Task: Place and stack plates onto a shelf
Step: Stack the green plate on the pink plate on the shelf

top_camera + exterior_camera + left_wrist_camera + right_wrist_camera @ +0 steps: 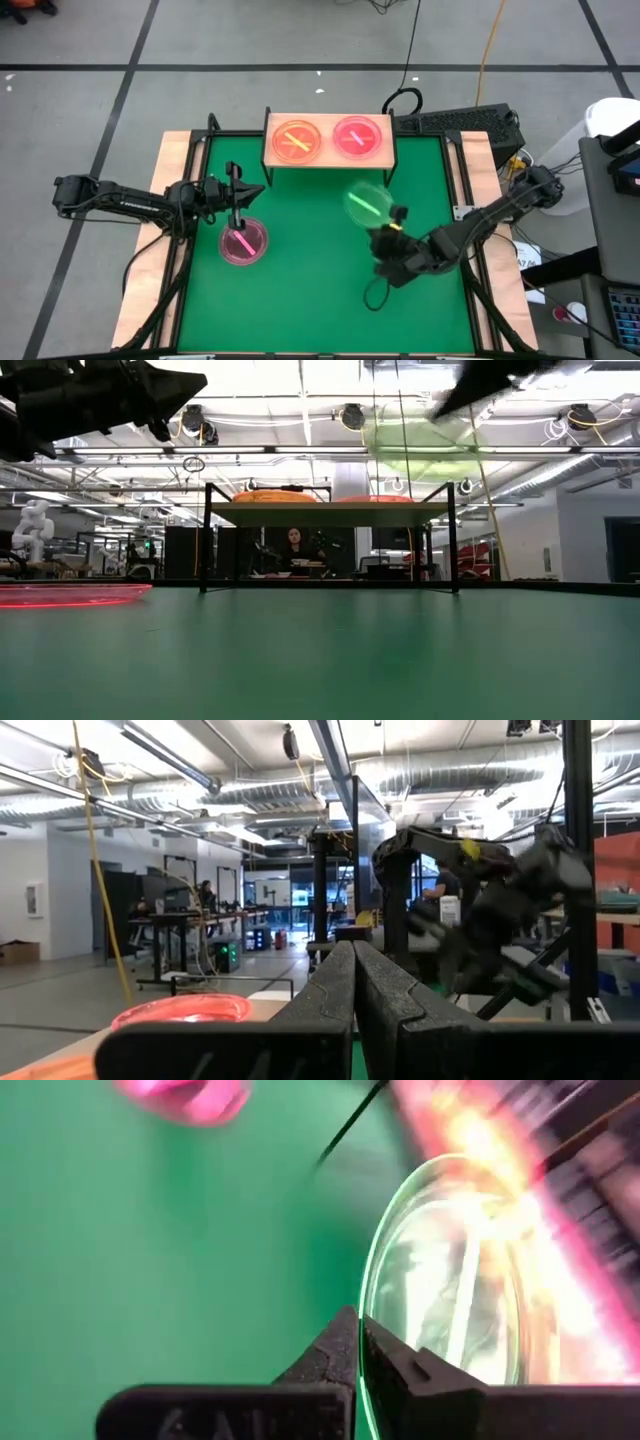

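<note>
The light-wood shelf [328,163] stands at the table's far edge. An amber plate [297,140] and a pink plate [358,137] lie on it side by side. Another pink plate [243,241] rests flat on the green table at the left. My left gripper [237,196] hangs shut just beyond it and touches nothing. A green plate [368,203] is in the air right of centre, in front of the shelf, with my right gripper [386,222] shut on it. In the low view the green plate [420,440] hangs higher than the shelf board [330,513]. My right gripper pinches the green plate's rim [366,1312] between its two fingers, one on the dish's inner side and one on its outer side. The fingers come from the table's right side, slanting downward. The plate is lifted clear of the table and tilted.
The shelf's thin black legs [206,540] stand on the table, with open room under the board. A black box and cables lie beyond the table's far right corner. The green table [310,290] is bare in the middle and near part.
</note>
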You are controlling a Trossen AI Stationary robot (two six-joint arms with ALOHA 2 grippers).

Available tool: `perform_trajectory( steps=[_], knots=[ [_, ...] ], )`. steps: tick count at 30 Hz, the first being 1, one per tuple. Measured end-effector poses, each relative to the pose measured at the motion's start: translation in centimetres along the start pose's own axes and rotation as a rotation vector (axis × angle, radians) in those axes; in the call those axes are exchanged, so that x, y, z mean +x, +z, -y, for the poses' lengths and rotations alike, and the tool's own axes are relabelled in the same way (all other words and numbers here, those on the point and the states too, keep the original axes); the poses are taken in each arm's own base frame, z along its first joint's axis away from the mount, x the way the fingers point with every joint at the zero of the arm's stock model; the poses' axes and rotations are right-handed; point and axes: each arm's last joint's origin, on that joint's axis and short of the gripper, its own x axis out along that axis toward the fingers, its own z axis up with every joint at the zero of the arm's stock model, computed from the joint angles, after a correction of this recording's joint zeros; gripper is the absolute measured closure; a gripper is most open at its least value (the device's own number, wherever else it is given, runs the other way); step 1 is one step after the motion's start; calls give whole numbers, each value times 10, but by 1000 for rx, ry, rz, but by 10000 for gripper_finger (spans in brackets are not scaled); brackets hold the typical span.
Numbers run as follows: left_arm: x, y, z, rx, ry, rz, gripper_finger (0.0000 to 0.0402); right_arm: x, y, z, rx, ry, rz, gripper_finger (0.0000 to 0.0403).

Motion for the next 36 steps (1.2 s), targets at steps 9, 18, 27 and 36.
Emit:
perform_trajectory(
  steps=[9,18,27,36],
  knots=[
    [0,1,0,-56,0,10,398,59,39,72,-89,-343,66,403],
    [0,1,0,-78,-1,12,398,112,21,156,101,-260,-31,403],
    [0,1,0,-78,-1,12,398,117,19,161,131,-149,-6,403],
    [0,1,0,-69,-2,12,398,119,17,155,95,-154,16,353]
  ],
)
